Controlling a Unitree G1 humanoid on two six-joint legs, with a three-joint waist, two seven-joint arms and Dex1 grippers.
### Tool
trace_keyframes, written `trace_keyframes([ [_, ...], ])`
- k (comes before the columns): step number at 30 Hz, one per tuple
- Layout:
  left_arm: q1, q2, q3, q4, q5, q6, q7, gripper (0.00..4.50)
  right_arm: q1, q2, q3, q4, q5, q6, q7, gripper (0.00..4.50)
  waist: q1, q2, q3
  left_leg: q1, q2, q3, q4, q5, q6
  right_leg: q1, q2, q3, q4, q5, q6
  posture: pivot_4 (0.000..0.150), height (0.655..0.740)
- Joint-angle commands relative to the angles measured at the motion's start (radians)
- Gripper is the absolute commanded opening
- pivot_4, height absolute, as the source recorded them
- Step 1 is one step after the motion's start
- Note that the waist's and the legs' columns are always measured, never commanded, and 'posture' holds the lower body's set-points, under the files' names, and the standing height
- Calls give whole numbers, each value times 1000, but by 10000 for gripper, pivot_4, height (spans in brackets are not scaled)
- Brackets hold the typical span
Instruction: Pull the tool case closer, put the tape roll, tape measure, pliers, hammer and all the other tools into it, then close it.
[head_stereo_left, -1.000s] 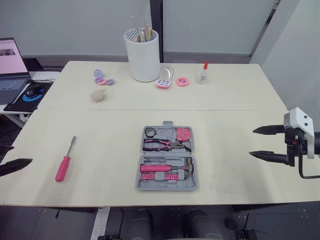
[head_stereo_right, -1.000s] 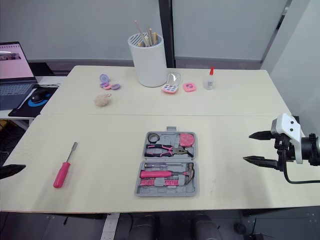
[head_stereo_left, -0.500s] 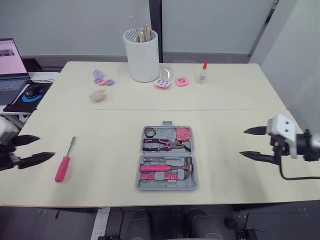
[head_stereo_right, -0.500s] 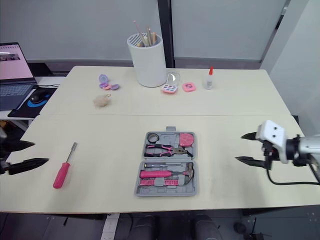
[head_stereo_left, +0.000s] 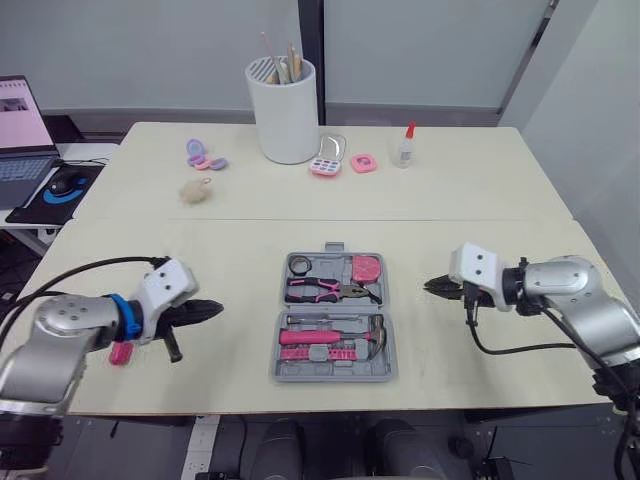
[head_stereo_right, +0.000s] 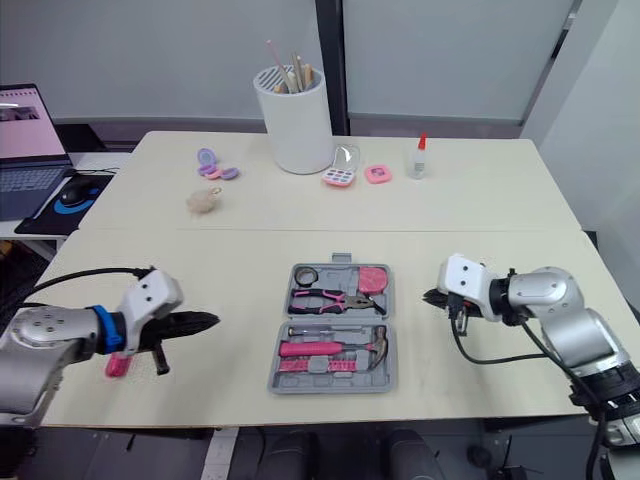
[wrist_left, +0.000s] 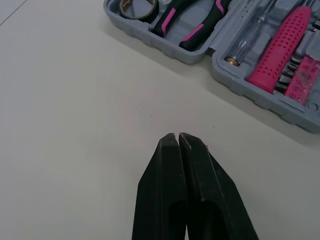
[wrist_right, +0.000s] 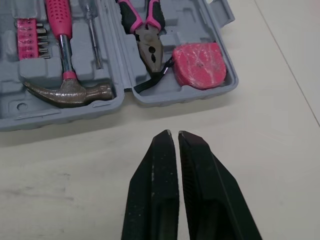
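Two grippers: left gripper (head_stereo_left: 207, 309) and right gripper (head_stereo_left: 431, 286), each with fingers pressed together, holding nothing.
Change: a second ago both were spread wide and out near the table (head_stereo_left: 480, 200) edges; now both are closed, swung inward, tips aimed at the case (wrist_right: 180, 96).
Case: open and flat, between the two grippers. It is near ahead of the right tips, farther ahead of the left tips, and touched by neither.
In case: tape roll (wrist_left: 138, 5), pliers (wrist_right: 145, 40), tape measure (wrist_right: 199, 65), hammer (wrist_right: 67, 90), all seated in their slots.
Loose: pink screwdriver (head_stereo_left: 120, 353) lies behind the left gripper, beside its wrist, partly hidden by the arm.
Meaning: the closed tips coming in from both sides look set to open and grip the case to drag it nearer. Packing is nearly done. The screwdriver is still out, so the lid can't close yet.
Risk: the tips may slide off the case's low wall.
Writing: no brand or label readable on case or tools.
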Motion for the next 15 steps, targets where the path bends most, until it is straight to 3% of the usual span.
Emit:
trace_keyframes([
  [1, -49, -28, -48, -6, 31, -13, 26, 0, -40, 28, 13, 15, -30, -14, -20, 343, 0, 0, 0, 0, 0, 0, 0, 0, 0, 0, 0, 0, 0, 0, 0, 1500, 7400],
  [5, -50, -35, -45, -13, 24, -11, 33, 0, -50, 43, 6, 1, -24, -7, -15, 343, -1, 0, 0, 0, 0, 0, 0, 0, 0, 0, 1, 0, 0, 0, 0, 1500, 7400],
  [9, 16, -8, 51, -63, -37, 38, 32, 0, -45, 70, -42, -105, 90, 62, 7, 343, -4, 0, 0, 0, 1, -1, 0, 0, 0, 0, 1, 0, 0, 0, 0, 1500, 7400],
  [12, 103, 18, 181, -84, -97, 82, 18, 5852, -55, 87, -86, -183, 190, 121, 25, 6159, -4, 0, 0, 0, 2, -2, 0, 0, 0, 0, 0, -1, 1, 0, 0, 1500, 7400],
  [15, 208, 27, 327, -79, -136, 102, 11, 15022, -79, 108, -121, -223, 276, 158, 31, 12588, -4, 0, 0, 1, 3, -3, 0, 0, 0, 1, 0, -2, 1, 0, 0, 1500, 7400],
])
